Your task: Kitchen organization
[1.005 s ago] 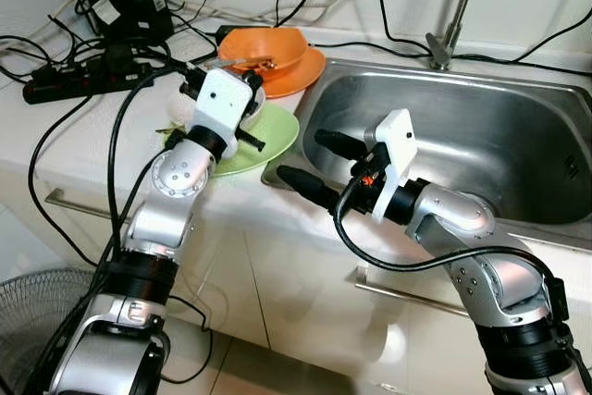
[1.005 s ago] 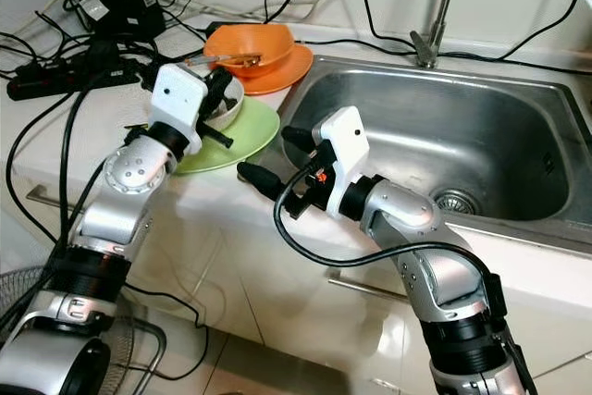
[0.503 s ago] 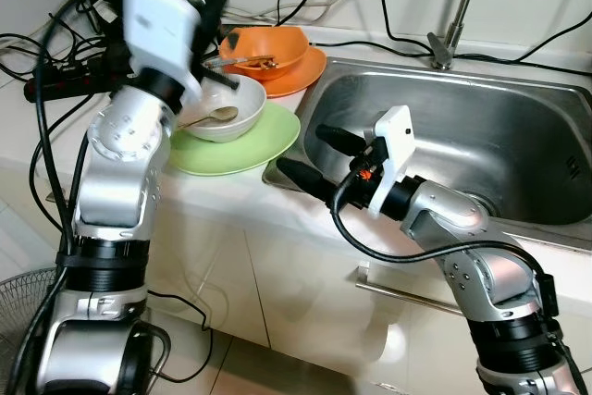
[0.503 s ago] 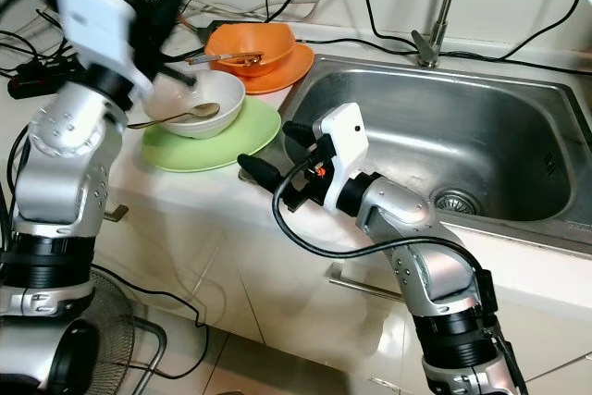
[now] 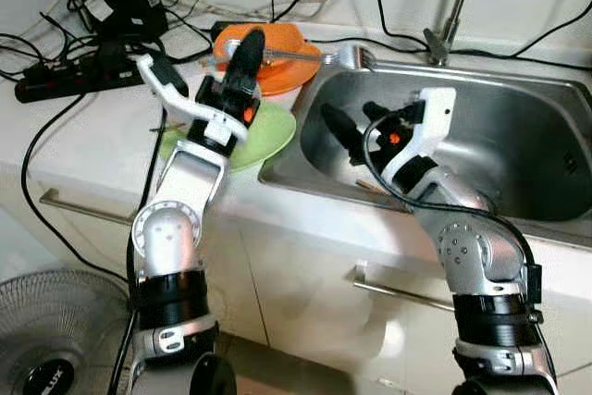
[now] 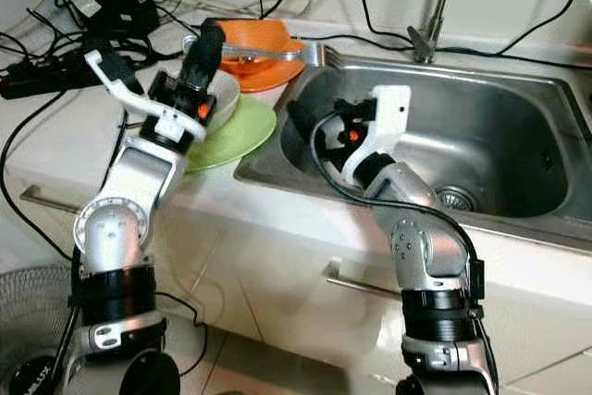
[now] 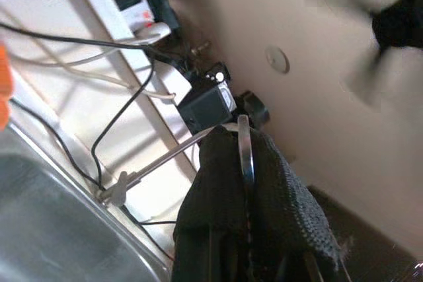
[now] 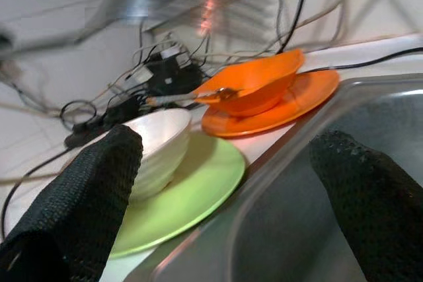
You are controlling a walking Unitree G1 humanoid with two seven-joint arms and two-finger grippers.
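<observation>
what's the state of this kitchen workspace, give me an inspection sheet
surface: white counter with a steel sink set in it
job's things: white bowl on green plate; orange bowl on orange plate, cutlery resting in it
clutter: nothing seen
grippers: left end effector shut on a metal utensil, raised above the dishes; right end effector open over the sink's left side
cables: many black and white leads, a power strip and an adapter at the counter's back
surroundings: tap behind the sink; fan on the floor
</observation>
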